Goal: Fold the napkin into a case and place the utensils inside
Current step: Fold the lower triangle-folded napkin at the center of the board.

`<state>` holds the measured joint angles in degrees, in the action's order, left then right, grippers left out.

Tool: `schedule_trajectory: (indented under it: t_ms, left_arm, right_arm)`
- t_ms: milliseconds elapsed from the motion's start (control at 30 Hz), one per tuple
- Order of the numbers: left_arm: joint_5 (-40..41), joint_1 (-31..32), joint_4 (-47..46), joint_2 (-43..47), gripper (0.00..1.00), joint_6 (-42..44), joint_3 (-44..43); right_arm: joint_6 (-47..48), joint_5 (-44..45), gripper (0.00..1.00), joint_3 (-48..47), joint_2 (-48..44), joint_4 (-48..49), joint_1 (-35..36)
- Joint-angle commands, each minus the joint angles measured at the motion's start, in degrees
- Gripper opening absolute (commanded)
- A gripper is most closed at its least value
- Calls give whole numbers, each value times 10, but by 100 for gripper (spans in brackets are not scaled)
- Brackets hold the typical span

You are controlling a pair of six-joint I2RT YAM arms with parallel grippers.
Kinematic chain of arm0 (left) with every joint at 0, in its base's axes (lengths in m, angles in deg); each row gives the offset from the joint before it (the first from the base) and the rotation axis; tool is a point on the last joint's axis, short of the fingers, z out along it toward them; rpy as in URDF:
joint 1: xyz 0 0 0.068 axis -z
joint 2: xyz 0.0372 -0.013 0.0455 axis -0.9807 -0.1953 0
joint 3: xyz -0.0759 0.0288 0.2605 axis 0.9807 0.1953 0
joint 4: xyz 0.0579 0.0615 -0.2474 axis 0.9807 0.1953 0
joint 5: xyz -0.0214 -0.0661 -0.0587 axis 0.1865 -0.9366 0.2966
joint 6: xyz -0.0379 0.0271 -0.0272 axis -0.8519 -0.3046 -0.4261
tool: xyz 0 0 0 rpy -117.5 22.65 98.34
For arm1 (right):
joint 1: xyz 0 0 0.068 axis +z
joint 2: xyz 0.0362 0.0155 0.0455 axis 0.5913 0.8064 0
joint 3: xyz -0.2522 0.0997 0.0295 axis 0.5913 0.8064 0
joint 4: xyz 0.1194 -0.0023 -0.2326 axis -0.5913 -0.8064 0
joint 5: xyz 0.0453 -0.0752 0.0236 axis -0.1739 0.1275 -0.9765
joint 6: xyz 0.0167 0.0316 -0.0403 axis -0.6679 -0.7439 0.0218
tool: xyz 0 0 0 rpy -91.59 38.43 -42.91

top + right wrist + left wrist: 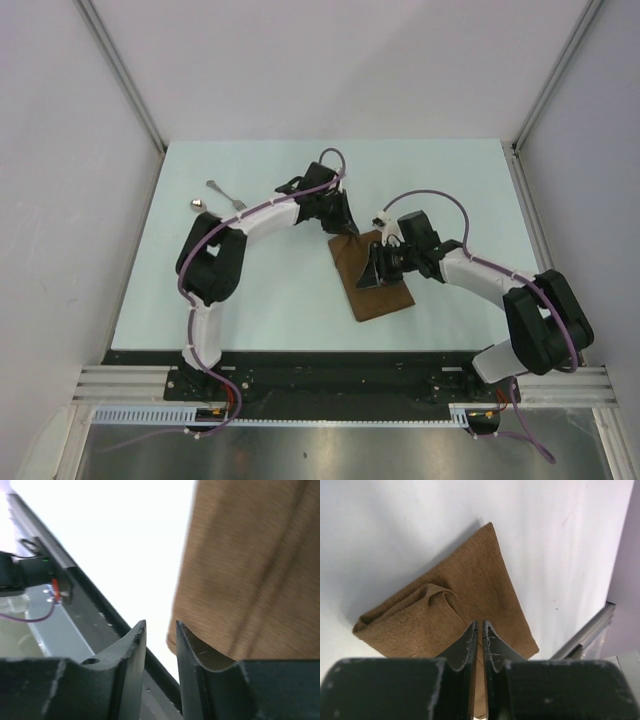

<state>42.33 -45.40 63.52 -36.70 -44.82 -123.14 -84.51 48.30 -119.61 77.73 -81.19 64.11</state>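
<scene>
Top external: napkin (378,298) folded into a narrow strip, lying askew on the table (280,290). Left gripper (480,627) at its far end, jaws nearly together with just a slit; can't tell if cloth is pinched. Right gripper (161,626) over the strip, jaws apart, nothing between. Fork (227,194) and spoon (197,204) far left, well apart from napkin.

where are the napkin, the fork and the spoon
napkin (378,300): top view, its bare near end
fork (226,194): top view, middle of its handle
spoon (197,204): top view, its silver bowl
</scene>
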Motion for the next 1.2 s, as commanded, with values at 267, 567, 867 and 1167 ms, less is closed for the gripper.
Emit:
schedule_trajectory:
  t_ms: [267, 567, 867, 1167]
  left_arm:
    - [-84, -18, -96, -67, 8, -60, 7]
    - [-123, -18, -187, -127, 7, -61, -4]
    - [-160, -22, -143, -35, 25, -46, -14]
    - [-164, -70, -161, 26, 15, -66, 72]
  right_arm:
    - [-145, -132, 19, 78, 93, 292, 49]
    - [-159, -142, 14, 179, 155, 396, 35]
    - [-166, -147, 17, 123, 80, 327, 30]
    - [-190, -160, 26, 34, 168, 356, -15]
